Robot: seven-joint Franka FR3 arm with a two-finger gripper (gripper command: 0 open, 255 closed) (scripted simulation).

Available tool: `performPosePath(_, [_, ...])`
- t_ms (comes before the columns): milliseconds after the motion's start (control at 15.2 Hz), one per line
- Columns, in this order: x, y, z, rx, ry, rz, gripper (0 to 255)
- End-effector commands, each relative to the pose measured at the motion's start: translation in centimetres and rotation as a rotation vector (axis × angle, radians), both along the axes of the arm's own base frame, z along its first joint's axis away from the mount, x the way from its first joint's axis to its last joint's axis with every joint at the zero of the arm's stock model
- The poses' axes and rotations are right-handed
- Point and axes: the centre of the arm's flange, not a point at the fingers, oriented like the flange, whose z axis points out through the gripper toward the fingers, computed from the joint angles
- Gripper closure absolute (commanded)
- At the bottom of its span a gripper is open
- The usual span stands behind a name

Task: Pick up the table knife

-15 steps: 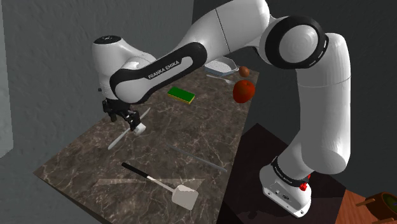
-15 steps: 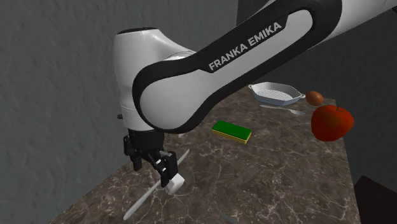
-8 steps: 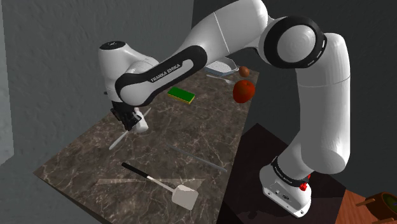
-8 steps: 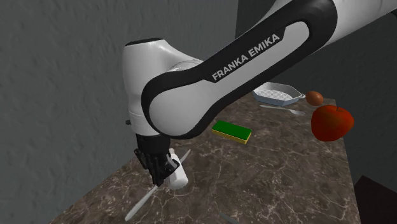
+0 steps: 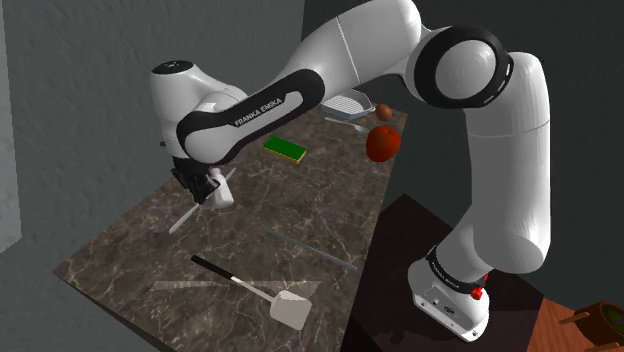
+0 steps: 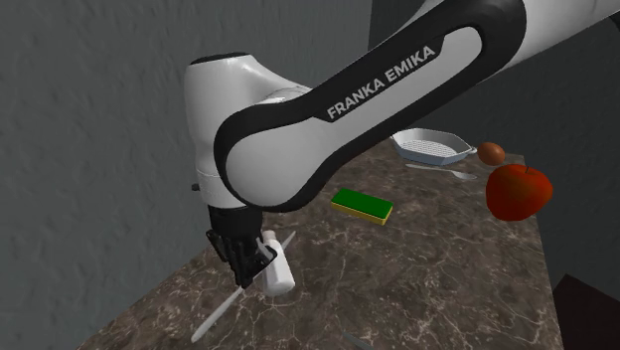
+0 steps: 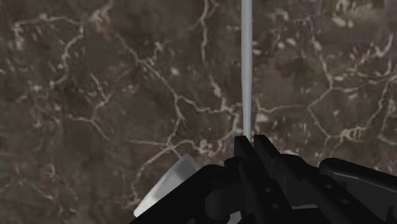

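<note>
The table knife [image 5: 182, 220] is a slim pale-grey piece lying aslant near the far edge of the dark marble counter [image 5: 300, 200]. My black gripper [image 5: 205, 189] comes down on its middle, shut on it. The second exterior view has the knife [image 6: 221, 316] running from the counter's near corner up past the gripper [image 6: 248, 278]. In the wrist view the narrow blade [image 7: 246, 70] runs straight out from between the fingers [image 7: 241, 153], which clasp it. I cannot tell whether the knife is off the counter.
A green sponge [image 5: 285, 149] lies mid-counter. Beyond it sit a red apple [image 5: 383, 143], a brown egg [image 5: 384, 111] and a white ridged dish [image 5: 345, 103]. A black-handled spatula [image 5: 250, 288] and a long thin utensil [image 5: 310, 248] lie near the front end.
The fingers stood open over the knife a second ago and have since shut on it. The hand dropped slightly and turned; the knife lies much as before.
</note>
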Motion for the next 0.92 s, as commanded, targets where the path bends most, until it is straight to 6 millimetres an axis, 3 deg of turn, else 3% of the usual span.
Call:
performPosePath(0, [-0.1, 0.2, 1.1, 0.000, 0.001, 0.000, 255])
performPosePath(726, [-0.1, 0.2, 6.9, 0.000, 0.001, 0.000, 255])
performPosePath(858, [-0.1, 0.2, 7.0, 0.000, 0.001, 0.000, 255])
